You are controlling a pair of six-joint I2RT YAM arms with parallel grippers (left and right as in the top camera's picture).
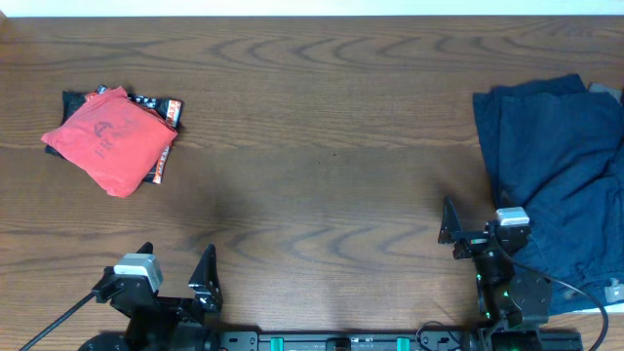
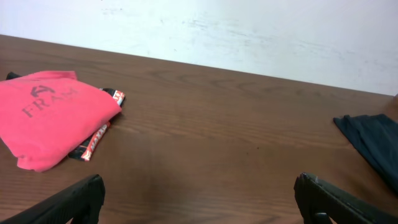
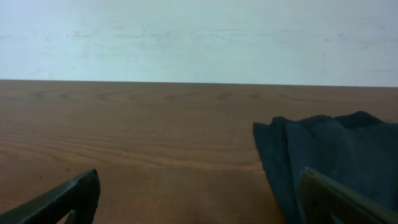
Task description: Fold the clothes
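Observation:
The clothes lie in two spots. A folded coral-red T-shirt (image 1: 112, 141) (image 2: 46, 115) rests on a small black printed garment (image 1: 168, 112) (image 2: 99, 134) at the far left. A dark navy garment (image 1: 556, 166) (image 2: 373, 140) (image 3: 336, 149) lies crumpled at the right edge. My left gripper (image 1: 175, 255) (image 2: 199, 186) is open at the near left edge, well short of the red shirt, with only bare wood between its fingers. My right gripper (image 1: 485, 216) (image 3: 199, 180) is open too, holding nothing; its right finger (image 3: 336, 199) shows in front of the navy garment's left edge.
The wooden table (image 1: 322, 146) stretches bare between the two piles. A white wall (image 3: 199, 37) stands behind its far edge. A grey object (image 1: 606, 93) peeks out by the navy garment at the far right.

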